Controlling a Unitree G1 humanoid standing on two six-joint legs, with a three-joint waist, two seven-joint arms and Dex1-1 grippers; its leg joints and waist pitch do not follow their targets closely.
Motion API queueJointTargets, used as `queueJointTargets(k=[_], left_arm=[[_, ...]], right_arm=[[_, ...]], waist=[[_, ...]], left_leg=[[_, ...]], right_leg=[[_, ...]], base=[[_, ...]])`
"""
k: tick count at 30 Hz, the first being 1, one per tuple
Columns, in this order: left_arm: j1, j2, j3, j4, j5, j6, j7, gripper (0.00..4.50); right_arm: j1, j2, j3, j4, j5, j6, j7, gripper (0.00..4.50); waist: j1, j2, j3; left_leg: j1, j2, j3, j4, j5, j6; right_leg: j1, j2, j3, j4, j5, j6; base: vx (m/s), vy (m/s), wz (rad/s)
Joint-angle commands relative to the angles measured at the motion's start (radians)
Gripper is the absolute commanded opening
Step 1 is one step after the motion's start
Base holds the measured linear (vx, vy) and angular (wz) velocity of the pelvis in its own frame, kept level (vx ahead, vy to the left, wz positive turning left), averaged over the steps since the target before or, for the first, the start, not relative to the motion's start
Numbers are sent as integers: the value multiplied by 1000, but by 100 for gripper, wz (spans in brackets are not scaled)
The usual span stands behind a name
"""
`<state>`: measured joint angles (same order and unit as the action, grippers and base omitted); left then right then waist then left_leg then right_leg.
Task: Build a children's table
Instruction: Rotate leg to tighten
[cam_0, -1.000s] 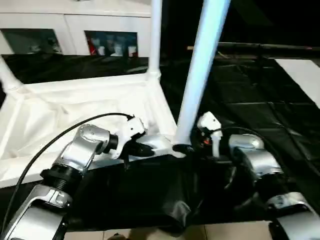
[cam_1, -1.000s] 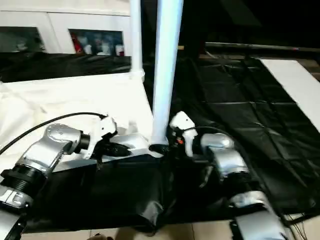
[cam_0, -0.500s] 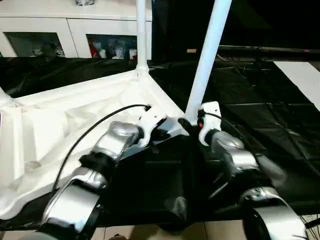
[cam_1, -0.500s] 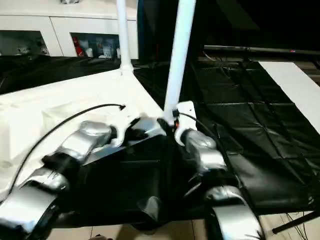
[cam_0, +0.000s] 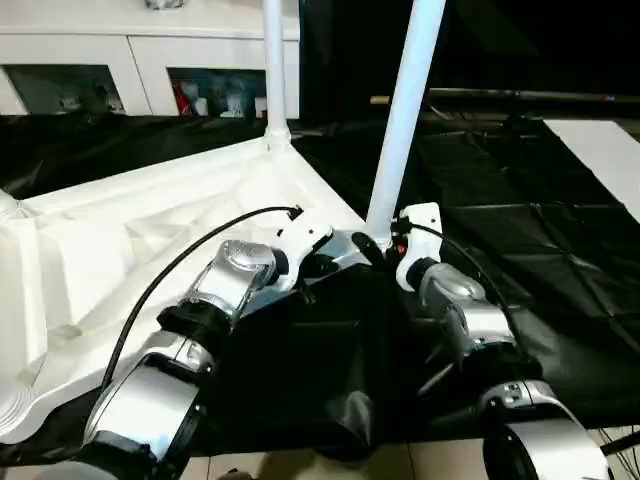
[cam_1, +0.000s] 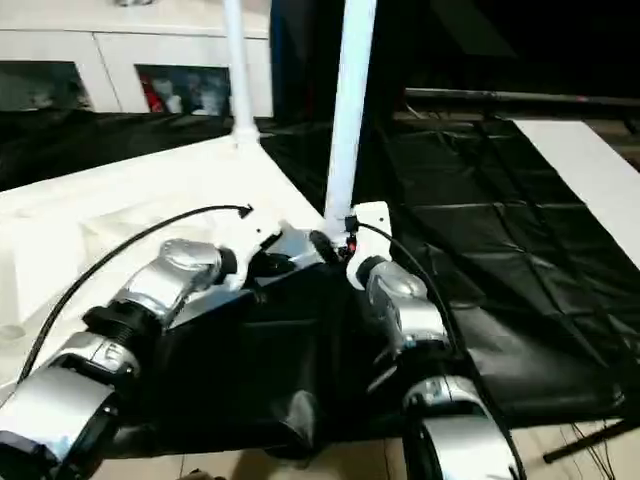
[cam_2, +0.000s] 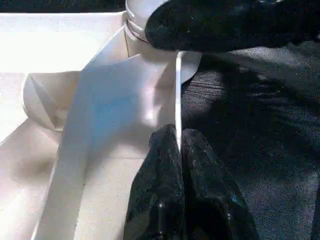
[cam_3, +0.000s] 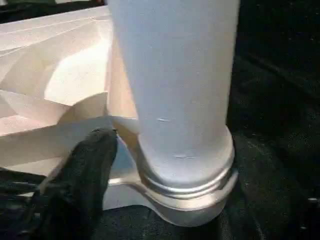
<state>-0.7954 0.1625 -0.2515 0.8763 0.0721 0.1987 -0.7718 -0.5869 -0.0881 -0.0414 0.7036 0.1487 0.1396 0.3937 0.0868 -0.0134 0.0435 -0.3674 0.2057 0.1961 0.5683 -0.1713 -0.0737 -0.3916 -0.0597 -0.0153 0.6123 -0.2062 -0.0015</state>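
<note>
In the eye views the white children's table (cam_0: 130, 240) lies upside down on black sheeting (cam_0: 520, 230), its near leg (cam_0: 400, 120) and far leg (cam_0: 273, 65) cut off by the picture's top edge, and no writing can be read anywhere, the cabinet (cam_0: 150, 70) contents behind glass being too small to make out. The left wrist view shows the left gripper (cam_2: 179, 145) with fingers pressed together on the table's thin edge rim near the corner socket. In the right wrist view the near leg stands in its socket (cam_3: 187, 192); the right gripper (cam_0: 372, 243) sits at that base, its fingers' spread unclear, one dark finger (cam_3: 80, 175) beside the socket.
</note>
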Motion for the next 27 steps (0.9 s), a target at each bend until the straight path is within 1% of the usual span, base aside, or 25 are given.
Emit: queueJointTargets(k=[1, 2, 4, 5, 6, 7, 8, 9, 10, 11, 13, 14, 15, 16, 17, 18, 19, 20, 21, 22, 23, 24, 25, 26, 27], left_arm=[[18, -6, 18, 2, -17, -52, 1, 0], [19, -8, 28, -8, -32, -44, -12, 27], [21, -5, 42, -32, -54, -10, -35, 55], [21, -5, 42, -32, -54, -10, -35, 58], [26, 0, 55, -66, -75, 22, -56, 68], [36, 8, 64, -111, -95, 53, -76, 84], [39, 10, 66, -122, -100, 60, -79, 96], [51, 20, 78, -172, -121, 91, -90, 102], [64, 32, 87, -222, -139, 120, -102, 115], [75, 48, 94, -264, -147, 144, -104, 115], [99, 89, 101, -346, -162, 205, -126, 139], [101, 92, 101, -351, -163, 208, -128, 139], [128, 136, 102, -433, -172, 264, -161, 149], [134, 144, 104, -449, -175, 273, -167, 155], [168, 192, 109, -542, -192, 330, -204, 164], [169, 194, 109, -546, -193, 332, -205, 164], [183, 212, 110, -582, -203, 356, -219, 187], [211, 246, 101, -638, -216, 385, -249, 193], [211, 246, 101, -638, -216, 385, -249, 193], [227, 264, 94, -665, -221, 399, -263, 198], [252, 292, 85, -709, -229, 423, -284, 220], [252, 292, 85, -709, -229, 423, -284, 220], [348, 398, 44, -875, -259, 513, -342, 231], [348, 398, 44, -875, -259, 513, -342, 239], [399, 456, 25, -959, -262, 557, -362, 239]], right_arm=[[23, -40, 14, -120, 16, 36, 70, 385], [41, -62, 19, -157, 19, 49, 96, 390], [69, -96, 29, -213, 21, 66, 136, 391], [69, -96, 29, -213, 21, 66, 136, 391], [92, -126, 34, -259, 24, 85, 172, 391], [115, -159, 43, -305, 30, 99, 217, 391], [120, -166, 45, -314, 33, 102, 227, 391], [140, -199, 53, -357, 46, 120, 277, 391], [158, -229, 62, -395, 60, 136, 327, 391], [170, -251, 71, -423, 73, 151, 366, 391], [190, -281, 99, -474, 107, 187, 430, 391], [191, -282, 100, -476, 108, 189, 433, 391], [207, -298, 124, -517, 129, 222, 476, 391], [207, -297, 127, -520, 131, 225, 480, 391], [208, -291, 143, -536, 141, 243, 500, 391], [208, -290, 143, -537, 142, 243, 501, 391], [210, -287, 147, -548, 146, 255, 506, 391], [202, -272, 153, -544, 145, 254, 505, 391], [202, -272, 153, -544, 145, 254, 505, 391], [197, -263, 156, -539, 145, 252, 505, 391], [188, -249, 160, -530, 145, 249, 503, 391], [188, -249, 160, -530, 145, 249, 503, 391], [132, -171, 162, -444, 115, 207, 432, 391], [132, -171, 162, -444, 115, 207, 432, 391], [85, -111, 156, -361, 87, 168, 348, 391]], waist=[[-1, -5, -54], [0, -6, -54], [1, -8, -53], [4, -6, -55], [3, -2, -56], [3, -4, -59], [3, -4, -62], [3, -4, -64], [4, -5, -66], [6, -7, -69], [5, -11, -66], [2, -9, -64], [2, -21, -64], [3, -13, -62], [4, -26, -60], [5, -19, -62], [4, -12, -58], [4, -11, -57], [9, -20, -56], [6, -17, -52], [12, -19, -55], [8, -19, -51], [13, -22, -51], [9, -26, -55], [-4, -27, -49]], left_leg=[[16, 22, -14, -62, -207, 8], [15, 22, -12, -60, -199, 15], [13, 20, -11, -58, -175, 24], [13, 21, -10, -56, -165, 28], [12, 21, -12, -56, -158, 26], [12, 22, -11, -54, -141, 32], [6, 21, -12, -51, -113, 42], [8, 22, -11, -48, -102, 47], [5, 21, -10, -43, -76, 68], [3, 21, -10, -40, -55, 84], [-3, 19, -9, -39, -33, 107], [-1, 19, -8, -37, -50, 112], [0, 17, -6, -37, -60, 112], [-1, 23, -9, -41, -64, 109], [2, 25, -8, -42, -81, 100], [3, 27, -10, -43, -77, 95], [7, 27, -7, -44, -85, 87], [10, 28, -6, -44, -95, 79], [6, 31, -9, -49, -96, 68], [10, 27, -6, -49, -116, 56], [15, 32, -8, -50, -122, 41], [9, 29, -8, -53, -120, 39], [16, 29, -6, -52, -124, 28], [17, 35, -10, -52, -127, 19], [0, 28, -13, -63, -123, 5]], right_leg=[[40, -66, 31, -80, -139, -175], [39, -66, 31, -80, -129, -174], [41, -65, 30, -77, -106, -180], [40, -66, 31, -76, -88, -189], [42, -65, 30, -72, -74, -194], [42, -64, 29, -69, -33, -203], [49, -61, 28, -61, 30, -212], [49, -60, 28, -57, 66, -220], [47, -59, 28, -52, 131, -234], [54, -58, 26, -44, 187, -245], [53, -55, 24, -40, 232, -253], [47, -57, 24, -45, 198, -250], [49, -56, 23, -47, 175, -250], [48, -60, 24, -46, 136, -250], [46, -62, 24, -49, 82, -246], [46, -64, 24, -45, 72, -248], [35, -59, 25, -52, 41, -246], [33, -57, 25, -53, 30, -247], [36, -62, 24, -49, 3, -243], [29, -57, 25, -56, -34, -231], [29, -64, 26, -51, -43, -230], [30, -61, 26, -53, -47, -226], [24, -59, 25, -53, -55, -218], [24, -69, 25, -45, -54, -225], [32, -61, 21, -47, -85, -209]], base=[[0, 0, 0], [0, 0, 0], [0, 0, 0], [0, 0, 0], [0, 0, 0], [0, 0, 0], [0, 0, 0], [0, 0, 0], [0, 0, 0], [0, 0, 0], [0, 0, 0], [0, 0, 0], [0, 0, 0], [0, 0, 0], [0, 0, 0], [0, 0, 0], [0, 0, 0], [0, 0, 0], [0, 0, 0], [0, 0, 0], [0, 0, 0], [0, 0, 0], [0, 0, 0], [0, 0, 0], [0, 0, 0]])
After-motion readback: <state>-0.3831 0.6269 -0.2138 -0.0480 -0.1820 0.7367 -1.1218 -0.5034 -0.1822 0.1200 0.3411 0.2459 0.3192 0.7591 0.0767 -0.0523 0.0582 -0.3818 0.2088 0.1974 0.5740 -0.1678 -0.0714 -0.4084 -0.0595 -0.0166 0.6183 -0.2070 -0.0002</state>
